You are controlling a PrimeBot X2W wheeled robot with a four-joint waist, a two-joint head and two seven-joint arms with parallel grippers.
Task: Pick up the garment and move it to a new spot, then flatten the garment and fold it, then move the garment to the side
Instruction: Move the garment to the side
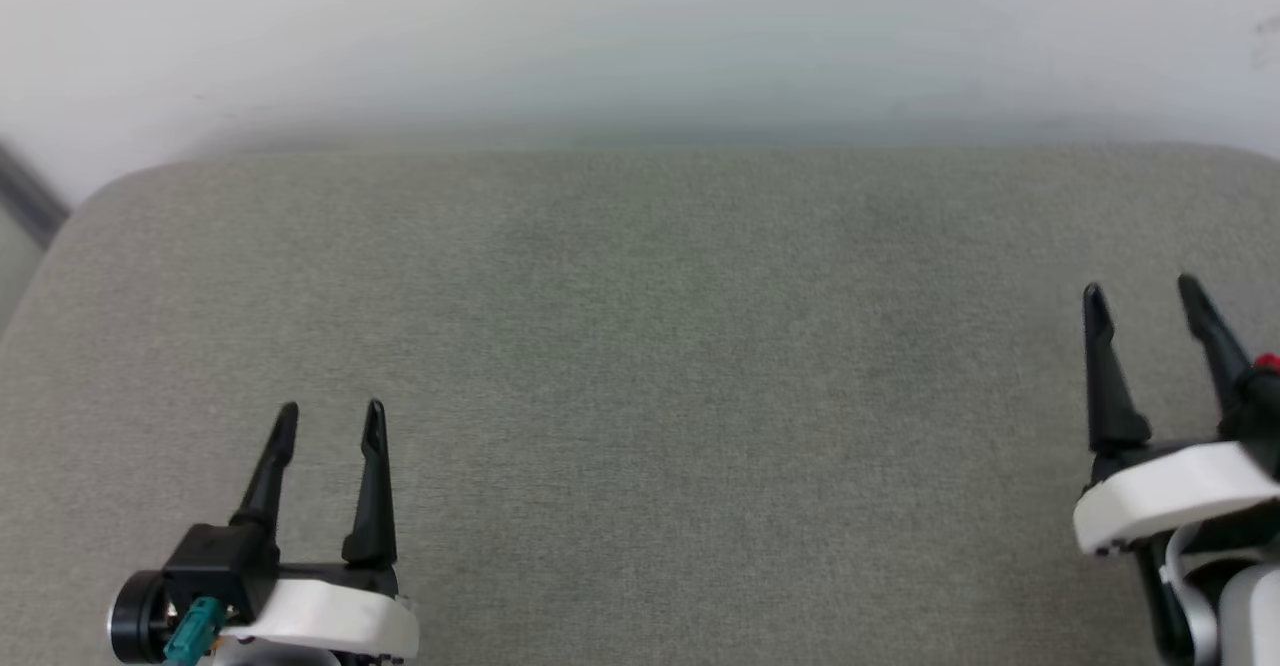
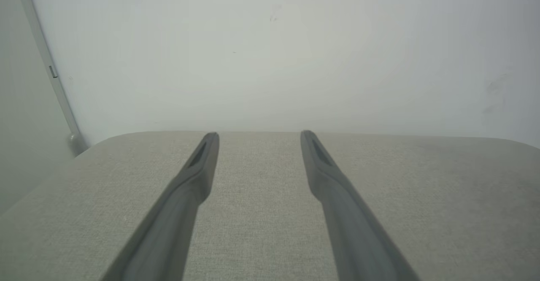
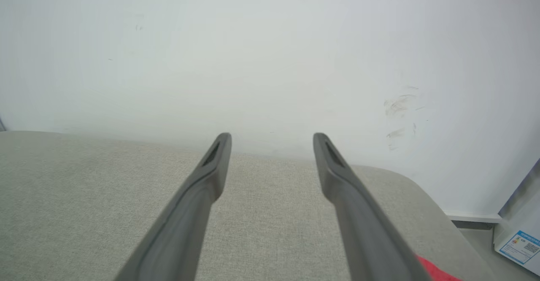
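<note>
A small corner of the red garment (image 3: pixel 434 271) peeks out at the bottom right of the right wrist view, lying on the cushion just beside my right finger; the rest of it is out of view. A red speck (image 1: pixel 1266 361) sits at the head view's right edge behind my right gripper. My left gripper (image 1: pixel 331 416) hovers open over the cushion's near left, nothing between its fingers (image 2: pixel 198 175). My right gripper (image 1: pixel 1140 289) stands open at the far right, its fingers (image 3: pixel 337 175) empty.
A wide grey-beige fabric cushion (image 1: pixel 640 346) spreads before me, with rounded far corners. A pale wall (image 1: pixel 640 36) rises right behind it. A white appliance with an energy label (image 3: pixel 521 243) stands on the floor past the cushion's right end.
</note>
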